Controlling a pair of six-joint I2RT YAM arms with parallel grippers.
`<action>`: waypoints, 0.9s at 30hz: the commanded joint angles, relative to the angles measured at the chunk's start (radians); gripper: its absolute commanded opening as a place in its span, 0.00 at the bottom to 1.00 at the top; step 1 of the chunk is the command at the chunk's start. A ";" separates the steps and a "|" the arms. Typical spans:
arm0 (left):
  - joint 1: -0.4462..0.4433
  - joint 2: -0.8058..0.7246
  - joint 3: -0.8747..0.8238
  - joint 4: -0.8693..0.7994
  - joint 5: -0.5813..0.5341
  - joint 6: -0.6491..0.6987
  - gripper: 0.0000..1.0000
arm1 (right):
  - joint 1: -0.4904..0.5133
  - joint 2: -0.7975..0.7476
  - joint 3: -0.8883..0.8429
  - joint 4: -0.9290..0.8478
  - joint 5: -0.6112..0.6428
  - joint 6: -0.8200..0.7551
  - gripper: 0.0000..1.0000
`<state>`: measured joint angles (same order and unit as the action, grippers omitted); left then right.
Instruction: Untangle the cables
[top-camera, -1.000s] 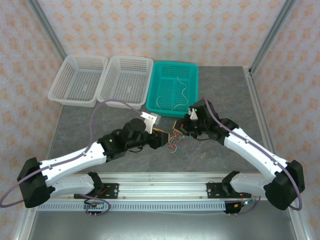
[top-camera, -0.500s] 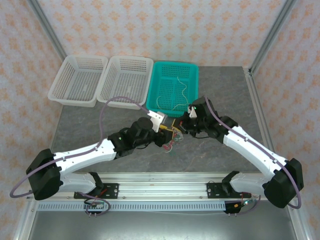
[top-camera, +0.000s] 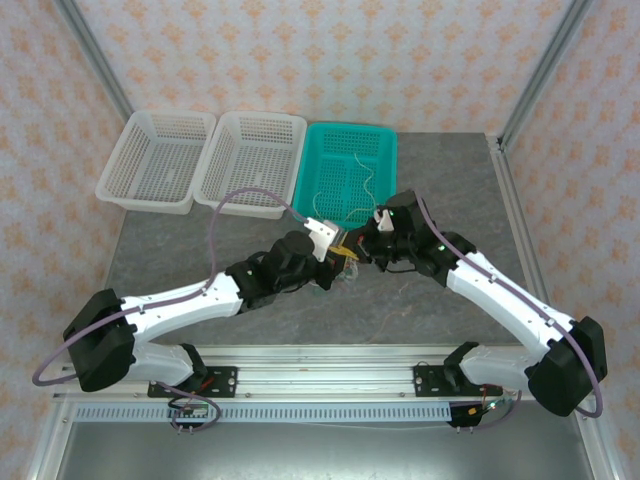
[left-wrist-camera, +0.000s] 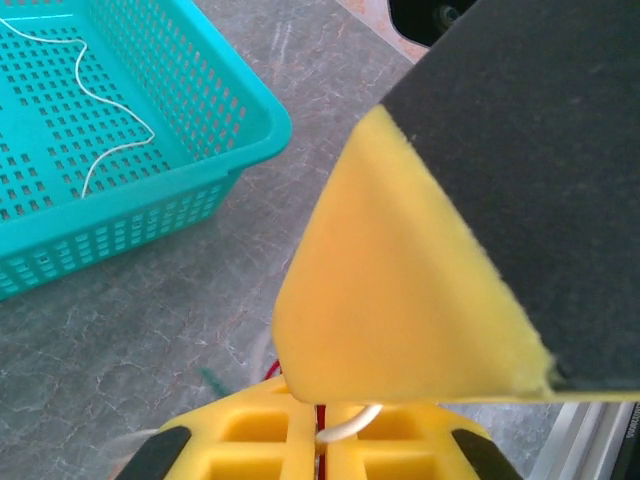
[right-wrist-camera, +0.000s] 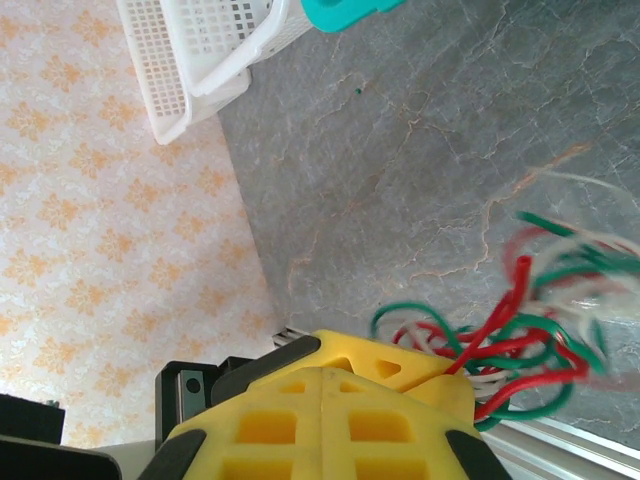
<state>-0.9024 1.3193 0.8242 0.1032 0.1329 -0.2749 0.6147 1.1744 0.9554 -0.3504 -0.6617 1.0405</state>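
The cables (right-wrist-camera: 520, 345) are a tangle of red, green and cream-white wires hanging just above the table between my two grippers (top-camera: 348, 264). My left gripper (left-wrist-camera: 322, 405) is shut, with a cream wire (left-wrist-camera: 352, 425) and a red wire pinched between its yellow fingers. It sits at mid-table (top-camera: 338, 258), nose to nose with my right gripper (top-camera: 361, 249). That right gripper (right-wrist-camera: 322, 372) is shut too, and the tangle spills out beside its fingertips. Its yellow and black finger (left-wrist-camera: 420, 290) looms close over my left gripper's fingers. Two more cream wires (top-camera: 350, 190) lie in the teal basket (top-camera: 384, 165).
Two white baskets (top-camera: 130, 150) (top-camera: 292, 135) stand left of the teal one along the table's back. Metal frame posts (top-camera: 95, 60) (top-camera: 545, 70) rise at the back corners. The rail (top-camera: 320, 375) runs along the near edge.
My left arm has reached forward and right to meet the right gripper, and its jaws have closed on the wires. The tangle has been lifted a little.
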 joint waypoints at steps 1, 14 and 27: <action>-0.004 -0.004 0.050 0.055 -0.047 0.012 0.12 | 0.003 -0.010 -0.004 -0.038 -0.009 0.033 0.00; -0.003 -0.006 0.064 0.060 -0.020 -0.032 0.00 | 0.003 -0.005 -0.024 -0.011 -0.022 0.028 0.03; 0.032 0.041 0.085 -0.001 -0.020 -0.332 0.00 | -0.055 -0.423 -0.499 0.304 0.365 -0.291 0.59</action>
<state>-0.8761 1.3495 0.8841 0.0841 0.1146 -0.4946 0.5594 0.7784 0.5594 -0.2478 -0.3706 0.7998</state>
